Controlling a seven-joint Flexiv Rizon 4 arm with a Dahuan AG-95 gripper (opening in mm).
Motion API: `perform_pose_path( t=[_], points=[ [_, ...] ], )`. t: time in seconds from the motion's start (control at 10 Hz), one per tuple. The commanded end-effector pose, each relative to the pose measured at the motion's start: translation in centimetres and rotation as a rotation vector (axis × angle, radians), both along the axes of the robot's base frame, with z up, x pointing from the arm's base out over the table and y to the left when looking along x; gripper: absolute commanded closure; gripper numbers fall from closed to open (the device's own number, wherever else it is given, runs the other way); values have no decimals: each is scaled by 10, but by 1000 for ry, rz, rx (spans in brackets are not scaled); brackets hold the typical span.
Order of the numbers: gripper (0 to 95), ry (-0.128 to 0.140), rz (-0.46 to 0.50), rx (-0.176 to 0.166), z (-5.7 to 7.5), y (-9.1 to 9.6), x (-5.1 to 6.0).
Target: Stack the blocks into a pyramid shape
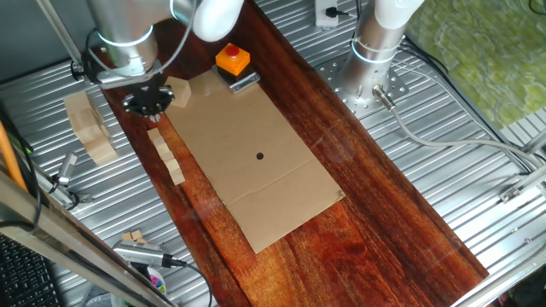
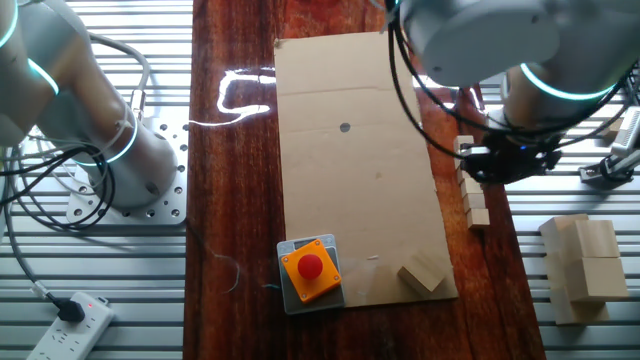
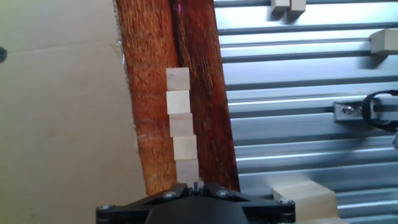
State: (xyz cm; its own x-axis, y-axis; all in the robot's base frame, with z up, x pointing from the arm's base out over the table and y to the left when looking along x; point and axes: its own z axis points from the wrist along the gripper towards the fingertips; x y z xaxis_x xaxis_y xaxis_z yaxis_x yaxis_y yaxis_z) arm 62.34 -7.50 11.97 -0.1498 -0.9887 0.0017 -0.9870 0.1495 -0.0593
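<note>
Several small pale wooden blocks (image 3: 179, 102) lie in a single flat row on the dark wood strip beside the cardboard; the row also shows in one fixed view (image 1: 167, 156) and the other fixed view (image 2: 474, 197). My gripper (image 3: 196, 186) hovers over the near end of the row, jaws together with nothing between them. It shows as a dark head in one fixed view (image 1: 147, 101) and the other fixed view (image 2: 503, 160), where it hides part of the row. Two more small blocks (image 3: 288, 5) lie apart on the metal table (image 1: 131, 238).
A cardboard sheet (image 1: 256, 158) covers the middle of the wooden board. A larger faceted wood chunk (image 1: 180, 92) and an orange box with a red button (image 1: 232, 59) sit at its far end. Big wooden slab pieces (image 1: 90, 128) stand on the metal table (image 2: 582, 262). A second arm's base (image 1: 375, 51) is nearby.
</note>
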Motion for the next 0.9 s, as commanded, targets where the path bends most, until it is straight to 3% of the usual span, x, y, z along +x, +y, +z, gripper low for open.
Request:
perform_pose_path(
  t=[0.1,0.7,0.9],
  points=[
    [950,-7,2,0,-7,5,-8],
    [950,-9,10,1,-4,2,-7],
    [950,-3,35,5,5,-5,1]
  ],
)
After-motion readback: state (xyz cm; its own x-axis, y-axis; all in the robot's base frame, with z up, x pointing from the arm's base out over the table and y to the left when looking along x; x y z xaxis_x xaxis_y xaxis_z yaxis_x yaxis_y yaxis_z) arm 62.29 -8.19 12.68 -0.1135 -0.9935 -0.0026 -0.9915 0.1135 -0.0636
